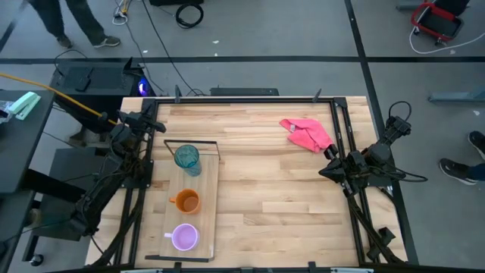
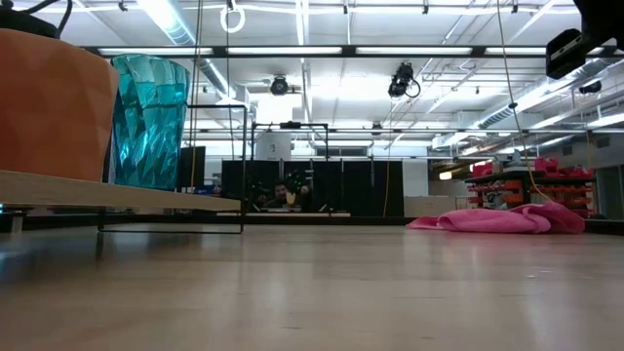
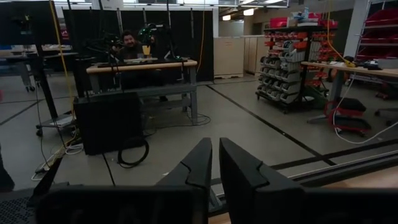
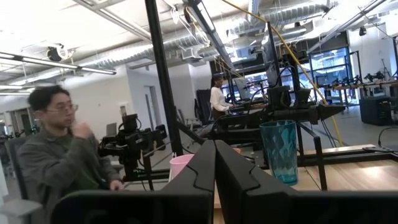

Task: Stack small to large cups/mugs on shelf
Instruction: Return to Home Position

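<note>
**A:** where are the cups sitting?

**B:** all upright on the shelf (image 1: 208, 227), on the 9 o'clock side of the worktop (image 1: 265, 197). Its long axis runs 6 to 12. Lilac mug (image 1: 184, 237) at the 6 end, orange mug (image 1: 186, 202) in the middle, teal tumbler (image 1: 187, 157) at the 12 end. Mug handles look turned toward 9.

**A:** arms?

**B:** left end effector (image 3: 214, 155) at the 9 o'clock edge, right end effector (image 4: 214, 152) at 3. Both have fingers pressed together.

Both arms sit folded, one at each side edge of the table (image 1: 258, 189). Left gripper (image 3: 214, 144): raised, fingers pressed together. Right gripper (image 4: 214, 145): raised, fingers likewise pressed together.
</note>
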`<action>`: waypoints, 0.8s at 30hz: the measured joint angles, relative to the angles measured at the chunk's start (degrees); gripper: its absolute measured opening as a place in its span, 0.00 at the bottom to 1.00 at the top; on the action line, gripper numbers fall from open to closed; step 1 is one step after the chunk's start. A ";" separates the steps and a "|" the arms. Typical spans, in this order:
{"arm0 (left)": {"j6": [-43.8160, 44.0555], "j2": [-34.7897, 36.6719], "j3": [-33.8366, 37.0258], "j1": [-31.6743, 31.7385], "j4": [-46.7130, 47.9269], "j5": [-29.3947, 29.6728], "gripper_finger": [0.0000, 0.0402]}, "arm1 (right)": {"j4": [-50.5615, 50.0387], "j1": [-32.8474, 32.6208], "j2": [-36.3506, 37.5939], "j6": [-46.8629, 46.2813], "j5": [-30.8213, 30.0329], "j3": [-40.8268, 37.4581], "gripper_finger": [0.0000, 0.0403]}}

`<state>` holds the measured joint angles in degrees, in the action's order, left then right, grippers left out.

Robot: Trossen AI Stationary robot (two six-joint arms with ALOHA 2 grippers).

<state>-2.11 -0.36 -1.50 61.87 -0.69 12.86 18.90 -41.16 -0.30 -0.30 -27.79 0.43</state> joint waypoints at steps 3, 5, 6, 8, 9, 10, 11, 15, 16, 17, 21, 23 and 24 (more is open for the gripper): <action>0.00 0.00 0.00 -0.02 0.00 0.00 0.10 | 0.00 0.01 0.00 0.00 0.00 0.00 0.03; 0.00 0.00 0.00 -0.01 0.00 -0.01 0.09 | 0.00 -0.01 0.00 0.00 0.00 0.00 0.03; 0.00 0.00 0.00 0.00 0.00 0.00 0.09 | 0.00 0.01 0.00 0.00 0.00 0.00 0.03; 0.00 0.00 0.00 -0.01 0.00 0.00 0.08 | 0.00 0.01 0.00 0.00 0.00 0.00 0.03; 0.00 0.00 0.00 -0.02 0.00 0.00 0.08 | 0.00 0.01 0.00 -0.01 0.00 0.00 0.03; 0.00 0.00 0.00 0.00 0.00 0.00 0.08 | 0.00 -0.01 0.00 0.00 0.00 0.00 0.03; 0.00 0.00 0.00 0.00 0.00 0.00 0.07 | -0.01 0.01 0.00 0.00 -0.01 0.00 0.03; 0.01 0.00 0.00 -0.01 0.00 0.00 0.07 | -0.02 0.00 0.00 0.00 0.00 0.00 0.03; 0.00 0.00 0.00 -0.01 0.00 0.00 0.07 | -0.01 0.02 0.00 0.00 0.00 0.00 0.03; 0.01 0.00 0.00 -0.01 0.00 0.00 0.08 | 0.00 0.02 0.00 0.00 0.00 0.00 0.03; 0.02 0.00 0.00 -0.02 0.00 0.00 0.09 | 0.00 0.02 0.00 0.00 0.00 0.00 0.03; 0.00 0.01 0.00 -0.02 0.00 0.00 0.10 | 0.00 0.02 0.00 0.00 0.00 0.00 0.03; 0.01 0.00 0.00 0.00 0.00 0.00 0.10 | 0.00 -0.01 0.00 0.00 0.00 0.00 0.03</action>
<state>-2.10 -0.36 -1.50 61.87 -0.69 12.86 18.89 -41.17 -0.30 -0.30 -27.79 0.43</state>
